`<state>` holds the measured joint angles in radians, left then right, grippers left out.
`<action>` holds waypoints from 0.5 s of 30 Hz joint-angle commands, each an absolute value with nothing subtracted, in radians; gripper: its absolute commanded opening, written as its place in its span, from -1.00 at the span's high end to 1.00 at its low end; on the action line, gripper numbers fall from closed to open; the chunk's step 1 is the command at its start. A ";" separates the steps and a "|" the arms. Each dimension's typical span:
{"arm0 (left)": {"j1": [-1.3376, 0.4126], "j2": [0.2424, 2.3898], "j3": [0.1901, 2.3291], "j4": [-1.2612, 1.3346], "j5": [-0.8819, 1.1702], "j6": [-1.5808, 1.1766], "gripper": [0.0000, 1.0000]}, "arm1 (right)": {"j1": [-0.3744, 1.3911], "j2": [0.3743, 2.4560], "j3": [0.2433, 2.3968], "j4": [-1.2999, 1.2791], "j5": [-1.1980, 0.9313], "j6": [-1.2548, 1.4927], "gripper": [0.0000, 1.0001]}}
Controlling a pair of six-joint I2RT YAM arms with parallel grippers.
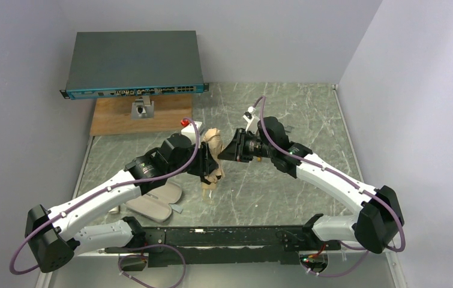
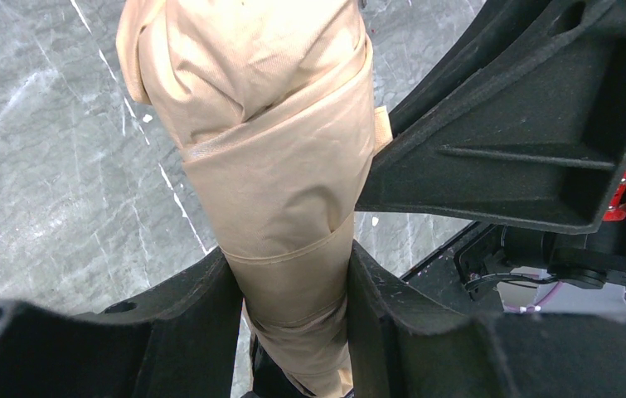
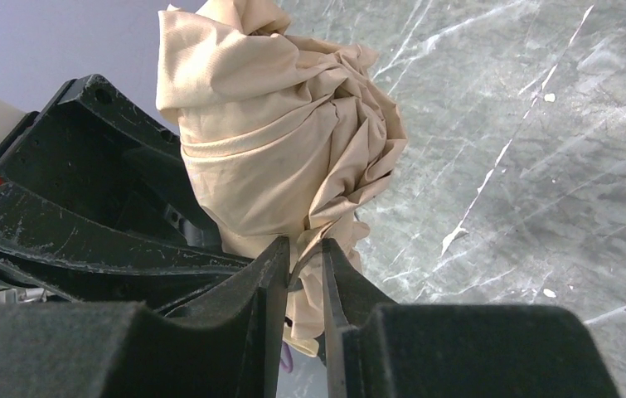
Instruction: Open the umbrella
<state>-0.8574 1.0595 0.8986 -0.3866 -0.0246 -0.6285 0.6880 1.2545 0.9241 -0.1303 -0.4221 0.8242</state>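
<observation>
Left gripper [image 2: 293, 278] clamped round folded umbrella [image 2: 268, 124], right gripper [image 3: 303, 255] pinching its canopy fabric

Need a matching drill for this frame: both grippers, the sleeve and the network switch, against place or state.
1 left gripper
2 right gripper
3 sleeve
4 network switch

A at the back, far left
B lying flat on the table
C clamped round the umbrella at its wrapped body
D pinching loose canopy fabric

Pairs: 1-C, 2-D, 3-B, 4-A
</observation>
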 commanded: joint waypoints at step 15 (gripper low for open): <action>-0.866 1.012 0.944 -0.288 -0.009 -0.627 1.00 | 0.671 1.214 0.935 -0.127 -0.344 0.848 1.00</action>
<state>-0.8570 1.0561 0.8986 -0.3801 -0.0257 -0.6289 0.6796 1.2461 0.9249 -0.1318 -0.3935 0.8501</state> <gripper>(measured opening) 0.471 0.008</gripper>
